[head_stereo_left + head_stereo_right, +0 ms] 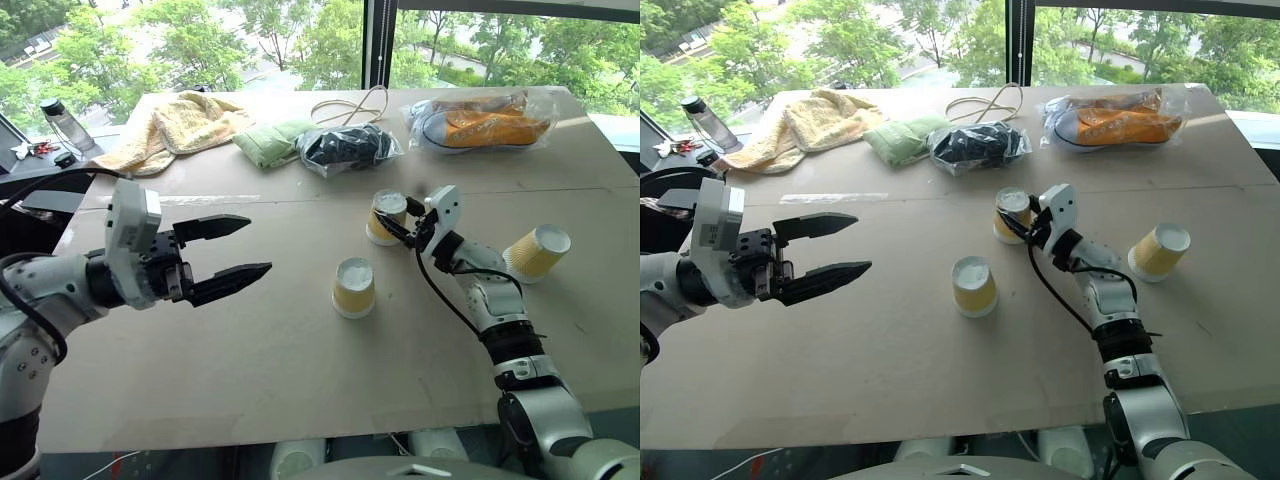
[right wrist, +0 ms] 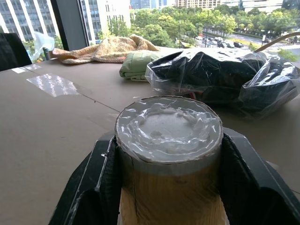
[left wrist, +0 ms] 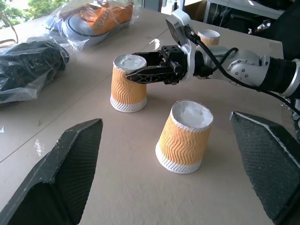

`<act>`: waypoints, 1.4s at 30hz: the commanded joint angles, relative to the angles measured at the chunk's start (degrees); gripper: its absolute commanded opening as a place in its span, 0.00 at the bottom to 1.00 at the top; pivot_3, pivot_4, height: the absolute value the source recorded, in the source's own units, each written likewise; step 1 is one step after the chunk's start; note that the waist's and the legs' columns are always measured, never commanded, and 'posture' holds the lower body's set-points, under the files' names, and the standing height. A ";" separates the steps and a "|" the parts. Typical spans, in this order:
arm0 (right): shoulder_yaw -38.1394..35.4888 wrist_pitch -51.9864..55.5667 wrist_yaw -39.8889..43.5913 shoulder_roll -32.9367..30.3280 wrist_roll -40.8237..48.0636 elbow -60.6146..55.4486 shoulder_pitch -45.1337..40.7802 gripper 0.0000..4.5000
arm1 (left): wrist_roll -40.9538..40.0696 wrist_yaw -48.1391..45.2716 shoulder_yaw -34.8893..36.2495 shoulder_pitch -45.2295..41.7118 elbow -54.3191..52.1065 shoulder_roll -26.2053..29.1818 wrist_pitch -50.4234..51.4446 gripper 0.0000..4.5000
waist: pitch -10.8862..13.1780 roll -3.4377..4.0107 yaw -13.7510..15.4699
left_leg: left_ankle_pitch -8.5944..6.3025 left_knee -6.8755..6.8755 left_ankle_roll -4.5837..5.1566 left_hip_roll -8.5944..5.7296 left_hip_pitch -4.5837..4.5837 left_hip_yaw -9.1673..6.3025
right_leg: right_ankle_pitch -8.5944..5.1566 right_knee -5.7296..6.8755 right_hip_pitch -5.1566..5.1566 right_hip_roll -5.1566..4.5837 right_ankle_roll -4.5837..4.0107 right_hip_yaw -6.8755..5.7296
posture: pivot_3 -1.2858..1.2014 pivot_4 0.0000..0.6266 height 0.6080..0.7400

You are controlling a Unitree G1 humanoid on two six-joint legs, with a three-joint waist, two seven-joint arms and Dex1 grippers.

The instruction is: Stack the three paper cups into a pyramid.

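Right wrist view has the right hand [image 1: 404, 226] clenched round the farthest of three paper cups [image 1: 387, 217] (upside down, near the worktop [image 1: 250, 370] middle). Another inverted cup [image 1: 354, 287] stands nearer; a third cup [image 1: 536, 252] stands upside down toward the right edge. Left hand [image 1: 232, 250] hangs released, empty.

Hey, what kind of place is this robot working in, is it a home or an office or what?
Probably an upper-floor office or lab set up for tests. A broad brown board table stands by tall windows overlooking treetops, office towers show beyond, and it holds practice items: yellow paper cups and orange shoes in a clear plastic bag.
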 commanded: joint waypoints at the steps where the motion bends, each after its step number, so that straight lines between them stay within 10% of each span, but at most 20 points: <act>1: -1.71 -0.17 2.75 -2.35 3.23 -8.77 2.88 0.44 | -0.13 -2.09 0.16 0.09 -1.36 0.83 -1.01 1.00 | 0.00 0.00 0.07 | 0.00 0.00 0.00 0.00 -0.01 0.00 | 0.00 0.00 -0.01 0.00 0.00 0.00 | 0.52 0.24 1.00; 14: -1.41 12.13 14.03 -15.54 15.14 -35.58 27.05 0.44 | 0.73 -12.16 -4.29 1.45 -2.69 4.21 -2.00 1.00 | 0.02 0.00 0.20 | -0.14 -0.06 0.24 -0.01 -0.02 0.03 | 0.00 -0.01 -0.07 -0.01 0.00 0.03 | 0.52 0.24 1.00; 28: 2.29 4.81 15.06 -13.81 10.60 -32.92 27.56 0.44 | 4.14 -14.94 -7.91 -0.88 -1.65 3.92 -5.11 1.00 | 0.03 -0.02 0.36 | -0.14 -0.05 0.24 -0.04 -0.03 0.02 | -0.01 -0.04 -0.05 0.09 0.00 0.04 | 0.52 0.24 1.00; 34: 0.96 3.87 14.40 -13.95 10.76 -32.70 27.74 0.99 | 5.07 -15.48 -8.46 -0.80 -1.14 3.71 -5.98 1.00 | 0.03 -0.02 0.40 | -0.14 -0.04 0.24 -0.04 -0.03 0.02 | -0.01 -0.04 -0.05 0.08 0.00 0.04 | 0.52 0.24 1.00; 42: -6.75 0.91 14.50 -15.61 16.03 -39.53 35.08 0.99 | 5.78 -16.85 -10.49 -3.48 1.22 4.04 -6.77 1.00 | 0.03 -0.03 0.72 | -0.14 -0.03 0.24 -0.04 -0.05 0.01 | -0.01 -0.05 -0.04 0.08 0.00 0.02 | 0.52 0.24 1.00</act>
